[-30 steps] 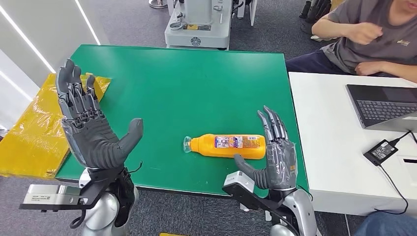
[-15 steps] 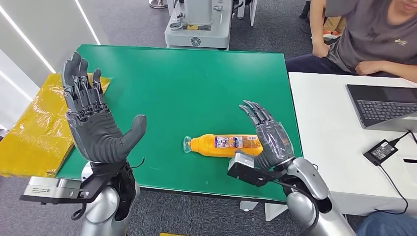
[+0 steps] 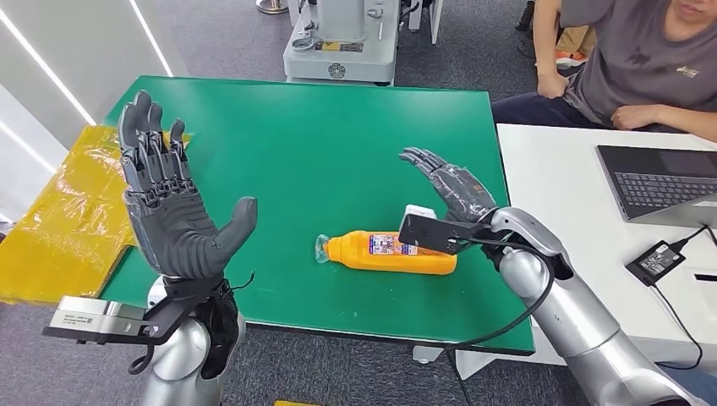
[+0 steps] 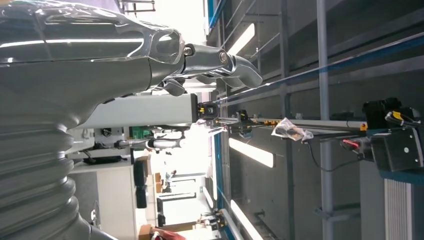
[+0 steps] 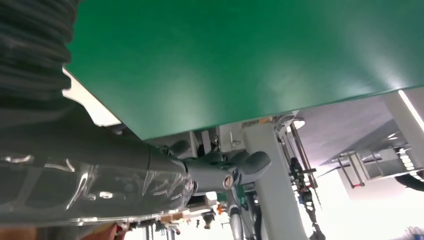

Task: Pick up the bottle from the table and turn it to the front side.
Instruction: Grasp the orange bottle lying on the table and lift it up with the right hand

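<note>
Reach phase, before any grasp. You see the orange bottle point(image 3: 391, 251) lying on its side on the green table point(image 3: 338, 144), near the front edge, its clear cap end pointing toward the robot's left. The right hand point(image 3: 448, 188) hovers above the bottle's base end, fingers spread and arched forward, holding nothing; its wrist camera block sits just over the bottle, and no finger touches the bottle. The left hand point(image 3: 165, 203) is raised over the table's left front corner, palm open, fingers straight up, also empty.

Your next move, judged from this pose: lower the right hand onto the bottle's body, close thumb and fingers around it, lift, then roll it until the front face shows. The bottle is round and may roll away under an off-centre touch.

Writing: the bottle carries a white and blue label point(image 3: 393, 244) with small print too fine to read; no brand can be made out. The seated person's point(image 3: 643, 59) grey shirt bears a small logo, also illegible.
</note>
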Robot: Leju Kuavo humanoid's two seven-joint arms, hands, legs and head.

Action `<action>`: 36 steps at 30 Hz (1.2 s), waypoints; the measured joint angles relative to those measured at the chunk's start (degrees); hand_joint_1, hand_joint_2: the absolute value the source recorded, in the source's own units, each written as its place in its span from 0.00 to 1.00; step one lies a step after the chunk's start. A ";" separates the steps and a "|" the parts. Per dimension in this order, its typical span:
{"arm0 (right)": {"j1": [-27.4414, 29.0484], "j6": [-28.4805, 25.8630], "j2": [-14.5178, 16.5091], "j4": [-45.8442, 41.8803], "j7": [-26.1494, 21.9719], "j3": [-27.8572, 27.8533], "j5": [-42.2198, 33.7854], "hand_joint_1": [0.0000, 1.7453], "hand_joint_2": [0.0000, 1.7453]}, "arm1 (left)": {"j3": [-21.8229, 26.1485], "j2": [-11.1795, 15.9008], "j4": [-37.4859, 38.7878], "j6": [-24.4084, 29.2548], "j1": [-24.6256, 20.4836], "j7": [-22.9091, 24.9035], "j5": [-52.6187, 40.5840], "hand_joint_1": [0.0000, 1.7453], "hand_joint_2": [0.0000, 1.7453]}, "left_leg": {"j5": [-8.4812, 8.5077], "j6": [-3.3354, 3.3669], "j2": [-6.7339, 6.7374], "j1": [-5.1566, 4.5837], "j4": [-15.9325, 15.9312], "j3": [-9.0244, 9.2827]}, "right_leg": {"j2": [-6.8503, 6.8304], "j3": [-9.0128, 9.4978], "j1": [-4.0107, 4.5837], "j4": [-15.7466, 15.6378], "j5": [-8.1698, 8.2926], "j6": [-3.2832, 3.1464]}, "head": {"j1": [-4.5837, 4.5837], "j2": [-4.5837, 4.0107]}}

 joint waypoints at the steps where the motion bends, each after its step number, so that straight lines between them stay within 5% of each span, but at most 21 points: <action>1: -0.93 0.16 0.07 1.18 0.15 0.89 -0.13 0.00 1.00 | -0.01 0.00 0.00 0.11 -0.01 0.02 -0.01 0.00 1.00 | 0.00 0.00 0.00 0.00 0.00 0.00 | 0.00 0.00 0.00 0.00 0.00 0.00 | -0.01 0.00; 11: -5.24 -1.45 2.10 11.89 3.03 6.15 -1.79 0.00 1.00 | 0.00 -0.01 0.00 1.19 -0.25 0.22 0.39 0.00 1.00 | 0.00 0.00 -0.03 0.00 0.00 -0.03 | -0.04 0.00 0.01 0.00 0.00 0.00 | 0.01 0.00; 36: -6.40 5.15 2.36 23.14 5.48 11.41 -5.46 0.00 1.00 | 0.03 0.20 -0.03 2.23 -0.09 1.39 2.44 0.00 1.00 | 0.00 0.00 -0.03 0.00 0.01 -0.05 | -0.04 -0.01 0.01 -0.01 0.00 0.01 | 0.00 0.00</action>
